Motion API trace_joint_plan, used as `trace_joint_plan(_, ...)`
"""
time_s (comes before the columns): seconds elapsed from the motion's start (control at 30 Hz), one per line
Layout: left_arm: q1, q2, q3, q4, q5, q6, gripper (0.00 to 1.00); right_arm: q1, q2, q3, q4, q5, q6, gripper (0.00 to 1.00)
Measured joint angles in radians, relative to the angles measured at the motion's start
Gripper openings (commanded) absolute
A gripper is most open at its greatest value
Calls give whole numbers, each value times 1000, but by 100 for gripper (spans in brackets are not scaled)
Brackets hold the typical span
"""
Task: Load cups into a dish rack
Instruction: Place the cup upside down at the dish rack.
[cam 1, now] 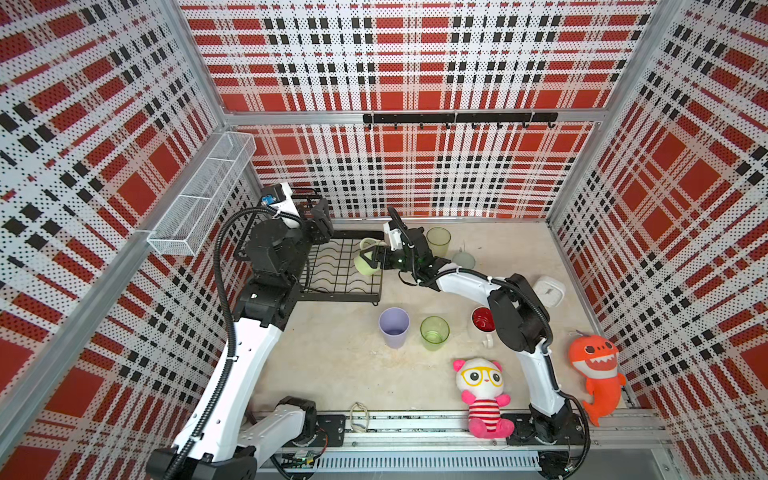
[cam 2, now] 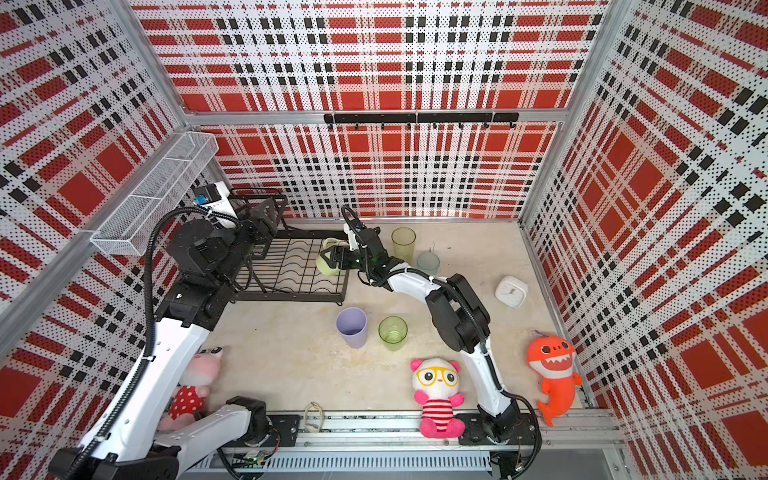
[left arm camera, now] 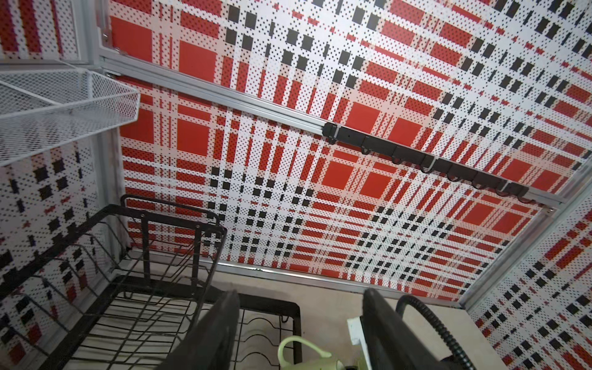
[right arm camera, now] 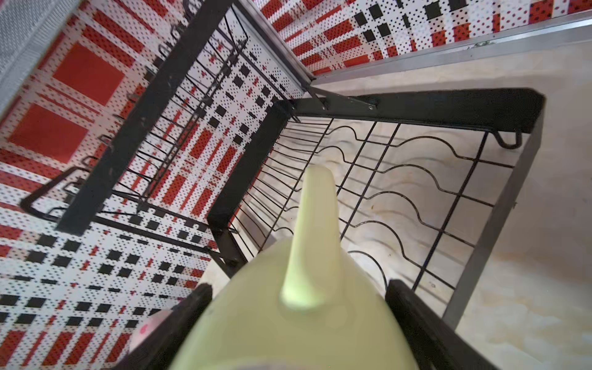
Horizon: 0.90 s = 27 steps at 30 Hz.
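Left arm (cam 1: 245,361) rises from its base at 7 o'clock in both top views, the upper link running toward 12 and the wrist folded high near 10 o'clock. Left gripper (cam 1: 321,224) points toward about 2 o'clock; its fingers (left arm camera: 217,330) stand apart with nothing between them. Right arm (cam 1: 536,374) climbs from its base at 5 o'clock to a bent elbow, and the forearm reaches toward 10 o'clock. Right gripper (cam 1: 374,258) faces 9 o'clock, both fingers pressed against the sides of the pale green mug (right arm camera: 288,326).
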Motion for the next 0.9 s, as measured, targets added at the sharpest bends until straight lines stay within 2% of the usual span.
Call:
trace_joint_plan(0.53, 4, -16, -1, -11, -89, 44, 64, 105, 145, 290, -420, 198, -317, 57)
trace_joint_plan(0.9, 4, -16, -1, -11, -97, 44, 64, 139, 244, 489, -642, 338, -425, 58)
